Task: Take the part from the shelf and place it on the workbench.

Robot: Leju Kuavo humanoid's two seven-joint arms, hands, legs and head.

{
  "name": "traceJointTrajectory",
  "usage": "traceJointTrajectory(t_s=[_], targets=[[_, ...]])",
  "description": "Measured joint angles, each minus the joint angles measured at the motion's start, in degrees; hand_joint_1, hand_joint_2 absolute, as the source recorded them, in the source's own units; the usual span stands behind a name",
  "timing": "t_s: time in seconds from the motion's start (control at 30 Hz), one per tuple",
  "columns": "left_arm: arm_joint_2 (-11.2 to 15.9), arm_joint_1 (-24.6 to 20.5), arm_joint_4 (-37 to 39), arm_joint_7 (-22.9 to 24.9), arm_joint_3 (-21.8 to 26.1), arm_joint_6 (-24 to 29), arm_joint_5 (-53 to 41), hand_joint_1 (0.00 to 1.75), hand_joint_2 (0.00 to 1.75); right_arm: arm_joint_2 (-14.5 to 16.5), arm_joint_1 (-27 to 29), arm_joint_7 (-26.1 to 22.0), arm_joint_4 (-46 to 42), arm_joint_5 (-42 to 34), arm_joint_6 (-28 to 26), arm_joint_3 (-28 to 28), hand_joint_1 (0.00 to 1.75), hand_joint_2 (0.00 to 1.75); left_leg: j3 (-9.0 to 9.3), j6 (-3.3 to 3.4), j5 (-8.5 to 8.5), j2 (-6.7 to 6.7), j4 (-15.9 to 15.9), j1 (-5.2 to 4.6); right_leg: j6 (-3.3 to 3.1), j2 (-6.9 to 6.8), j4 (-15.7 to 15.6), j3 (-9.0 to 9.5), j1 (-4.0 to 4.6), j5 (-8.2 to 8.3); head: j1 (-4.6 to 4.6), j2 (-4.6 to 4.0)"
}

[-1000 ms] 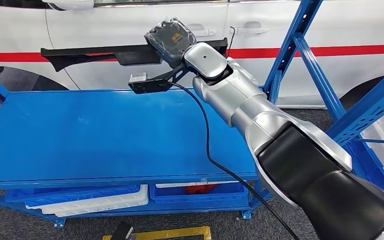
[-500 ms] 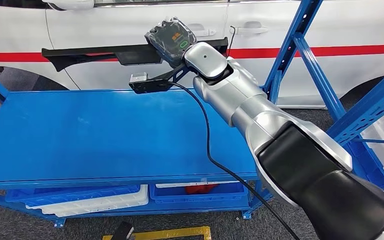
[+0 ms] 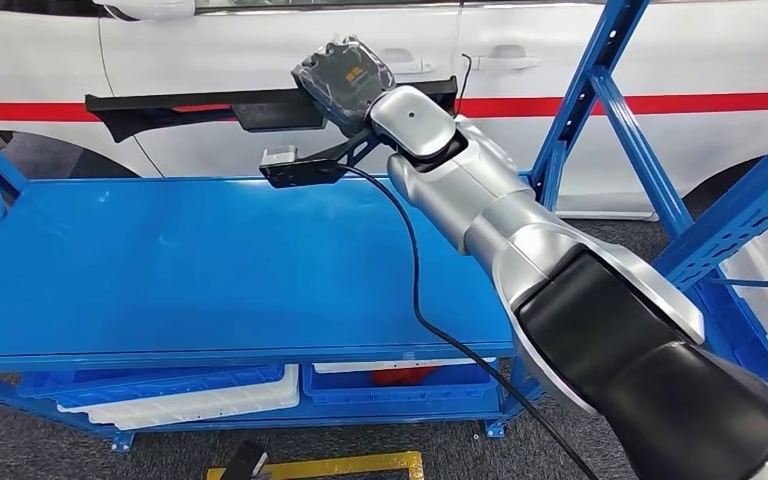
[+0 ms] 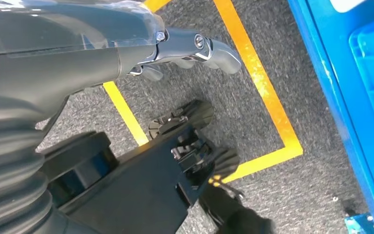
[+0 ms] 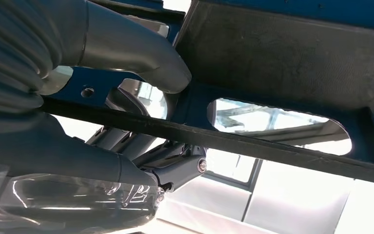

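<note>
Your right hand clamped on long black part, thumb and fingers wrapped round its bar. You hold part level in air above far edge of blue workbench, not touching it, white car behind. Black cable trails from right wrist across workbench. Your left hand hangs low over grey floor with yellow tape, fingers open, holding nothing.

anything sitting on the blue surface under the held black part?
No. In the head view the blue surface below the long black part is bare; the right robot hand holds the part above it.
</note>
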Motion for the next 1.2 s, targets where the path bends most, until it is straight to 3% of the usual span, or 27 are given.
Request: traceJointTrajectory(t_s=[0.07, 0.2, 0.27, 0.37, 0.4, 0.43, 0.47, 0.53, 0.57, 0.6, 0.7, 0.73, 0.77, 0.87, 0.9, 0.93, 0.97, 1.03, 1.1, 1.13, 1.2], targets=[[-0.02, -0.05, 0.0, 0.01, -0.02, 0.04, -0.04, 0.0, 1.75, -0.08, -0.12, 0.02, -0.1, 0.1, -0.02, -0.11, 1.75, 1.75, -0.57, -0.7, -0.21, -0.08, 0.74, -0.17, -0.39, 0.03, -6.24, 3.12, 0.15, 2.1, 0.0, 0.0], [-0.05, -0.07, 0.0, 0.01, -0.06, 0.36, -0.14, 0.0, 1.75, -0.27, -0.13, -0.02, -0.21, 0.22, -0.01, -0.32, 1.75, 1.75, -1.4, -2.13, -0.08, -0.05, 1.07, -0.15, -1.69, 0.13, -7.67, 3.03, 0.43, 2.86, -0.02, 0.0], [-0.05, -0.08, 0.0, 0.01, -0.06, 0.4, -0.14, 0.0, 1.75, -0.28, -0.2, -0.02, -0.25, 0.22, 0.0, -0.46, 1.75, 1.75, -2.42, -2.72, -2.66, -0.01, 3.8, -0.02, -2.58, -0.13, -8.18, 2.75, 0.15, 3.56, -0.02, 0.0], [-0.04, -0.09, 0.0, -0.02, -0.06, 0.43, -0.07, 0.0, 1.75, -0.27, -0.24, -0.02, -0.25, 0.26, 0.01, -0.55, 1.75, 1.75, -5.84, -3.32, -9.12, 0.02, 14.29, 0.14, -3.09, -0.35, -8.3, 1.69, 0.22, 4.58, -0.02, 0.0], [-0.04, -0.08, 0.0, -0.06, -0.06, 0.44, -0.03, 0.0, 1.75, -0.27, -0.22, -0.02, -0.25, 0.27, 0.01, -0.56, 1.75, 1.75, -6.28, -3.43, -10.07, 0.03, 16.48, 0.16, -3.06, -0.37, -8.28, 1.19, 0.26, 4.98, -0.02, 0.0], [-0.03, -0.07, 0.0, -0.09, -0.06, 0.43, 0.01, 0.0, 1.75, -0.27, -0.22, -0.02, -0.25, 0.28, 0.0, -0.61, 1.75, 1.75, -5.69, -3.47, -9.99, 0.03, 16.53, 0.18, -2.99, -0.38, -8.26, 0.68, 0.26, 5.41, -0.02, 0.0], [-0.01, -0.08, 0.0, -0.12, -0.06, 0.43, 0.03, 0.0, 1.75, -0.28, -0.23, -0.02, -0.25, 0.29, -0.01, -0.68, 1.75, 1.75, -3.96, -3.45, -9.0, 0.04, 14.31, 0.2, -2.85, -0.37, -8.23, 0.18, 0.24, 5.85, -0.02, 0.0], [0.02, -0.22, 0.0, -0.1, -0.06, 0.39, 0.07, 0.0, 1.75, -0.29, -0.34, -0.02, -0.36, 0.29, -0.04, -0.87, 1.75, 1.75, 1.26, -3.2, -6.39, 0.05, 6.03, 0.21, -2.36, -0.32, -8.15, -0.62, 0.25, 6.73, -0.02, 0.0], [0.02, -0.31, 0.0, -0.07, -0.06, 0.37, 0.09, 0.0, 1.75, -0.32, -0.42, -0.02, -0.44, 0.29, -0.05, -0.96, 1.75, 1.75, 3.01, -2.87, -5.48, -0.03, 2.83, 0.1, -2.02, -0.3, -8.16, -0.88, 0.3, 7.19, -0.02, 0.0], [0.03, -0.38, 0.0, 0.0, -0.06, 0.34, 0.1, 0.0, 1.75, -0.34, -0.5, -0.03, -0.52, 0.28, -0.08, -1.01, 1.75, 1.75, 3.85, -2.47, -4.98, -0.11, 1.0, -0.04, -1.65, -0.3, -8.23, -1.05, 0.36, 7.68, -0.01, 0.0], [0.04, -0.4, 0.0, 0.15, -0.07, 0.29, 0.11, 0.0, 1.75, -0.48, -0.55, -0.14, -0.58, 0.23, -0.27, -1.12, 1.75, 1.75, 3.0, -1.08, -3.55, -0.18, 0.68, -0.31, -0.53, -0.3, -8.99, -1.32, 0.39, 9.05, 0.0, 0.0], [0.04, -0.44, 0.0, 0.15, -0.08, 0.28, 0.13, 0.0, 1.75, -0.58, -0.54, -0.18, -0.58, 0.22, -0.34, -1.19, 1.75, 1.75, 2.54, -0.61, -2.82, -0.09, 0.56, -0.23, -0.26, -0.28, -8.66, -1.71, 0.36, 8.3, 0.0, 0.0], [0.04, -0.48, 0.0, 0.15, -0.07, 0.26, 0.16, 0.0, 1.75, -0.69, -0.54, -0.18, -0.57, 0.21, -0.41, -1.28, 1.75, 1.75, 1.91, -0.15, -2.01, 0.02, 0.4, -0.12, -0.07, -0.26, -7.24, -2.38, 0.31, 6.39, 0.01, 0.0], [0.08, -0.56, 0.0, 0.13, -0.08, 0.23, 0.22, 0.0, 1.75, -0.82, -0.43, -0.46, -0.57, -0.12, -0.47, -1.53, 1.75, 1.75, -0.56, 0.65, 0.12, 0.19, 0.36, -0.24, 0.2, -0.25, 3.29, -5.08, 0.21, -2.34, 0.0, 0.0], [0.09, -0.55, 0.0, 0.12, -0.08, 0.22, 0.23, 0.0, 1.75, -0.84, -0.31, -0.63, -0.57, -0.29, -0.44, -1.64, 1.75, 1.75, -1.41, 0.71, 0.75, 0.2, 0.4, -0.36, 0.23, -0.25, 6.52, -5.4, 0.22, -3.58, 0.0, 0.0], [0.1, -0.52, 0.0, 0.12, -0.08, 0.22, 0.24, 0.0, 1.75, -0.85, -0.19, -0.79, -0.57, -0.41, -0.41, -1.76, 1.75, 1.75, -2.26, 0.74, 1.36, 0.19, 0.46, -0.51, 0.17, -0.25, 8.16, -4.94, 0.25, -3.49, 0.0, 0.0], [0.1, -0.5, 0.0, 0.12, -0.08, 0.22, 0.26, 0.0, 1.75, -0.86, -0.08, -0.87, -0.57, -0.38, -0.4, -1.87, 1.75, 1.75, -3.06, 0.74, 1.95, 0.16, 0.5, -0.66, -0.06, -0.25, 7.75, -3.51, 0.36, -2.46, 0.0, 0.0], [0.05, -0.46, 0.0, 0.11, -0.09, 0.17, 0.27, 0.0, 1.75, -0.85, 0.0, -0.89, -0.67, -0.15, -0.44, -2.03, 1.75, 1.75, -4.39, 0.62, 3.07, 0.06, 0.58, -0.95, -1.17, -0.19, 1.34, 2.29, 0.86, -0.7, 0.0, 0.0], [-0.06, -0.44, 0.0, 0.07, -0.11, 0.07, 0.28, 0.0, 1.75, -0.84, -0.03, -0.89, -0.93, 0.04, -0.5, -2.2, 1.75, 1.75, -5.1, 0.24, 4.08, 0.02, 0.5, -1.07, -2.11, -0.27, -6.19, 7.57, 1.45, -1.17, -0.01, 0.0], [-0.09, -0.43, 0.0, 0.04, -0.13, 0.03, 0.28, 0.0, 1.75, -0.85, -0.07, -0.89, -1.05, 0.1, -0.54, -2.28, 1.75, 1.75, -5.24, -0.06, 4.6, 0.05, 0.31, -0.95, -2.34, -0.3, -8.12, 8.69, 1.74, -1.5, -0.01, 0.0], [-0.04, -0.4, 0.0, 0.03, -0.13, -0.01, 0.27, 0.0, 1.75, -0.91, -0.07, -0.9, -1.09, 0.17, -0.6, -2.36, 1.75, 1.75, -5.45, -0.72, 5.62, 0.06, -0.29, -0.82, -2.47, -0.47, -9.3, 8.65, 1.74, -0.48, 0.01, 0.0]])
